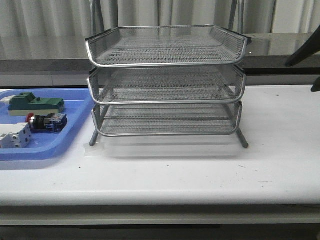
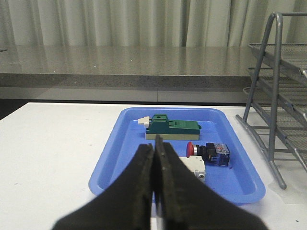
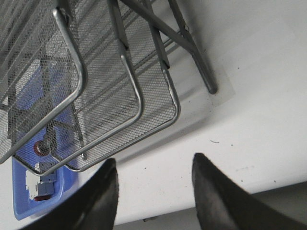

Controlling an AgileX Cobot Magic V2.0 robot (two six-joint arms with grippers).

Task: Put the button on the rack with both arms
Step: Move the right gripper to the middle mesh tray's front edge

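The button point(image 1: 46, 121) lies on its side in the blue tray point(image 1: 60, 147), its red head pointing to 9 o'clock in the front view and its blue-black rear block toward the rack. At 12 o'clock from it, further back in the same tray, sits a green block-shaped part point(image 1: 36, 103); at 8 o'clock, just beside it, lies a white terminal-block part point(image 1: 14, 136). The tray rests on the white tabletop point(image 1: 200, 170) at the far left of the front view.

Just to the tray's 3 o'clock stands the rack point(image 1: 166, 82), a silver three-tier wire-mesh stand with all three tiers bare, its feet on the tabletop.

The left gripper point(image 2: 155, 148) is held level in front of the tray, its jaws pressed together with nothing between them; the button point(image 2: 209, 152) lies apart from it, off to one side beyond the fingertips. The right gripper point(image 3: 154, 175) hangs over the tabletop near a front corner of the rack point(image 3: 96, 86), jaws spread wide and holding nothing. In the front view only a dark piece of the right arm point(image 1: 305, 52) shows at the 2 o'clock edge.
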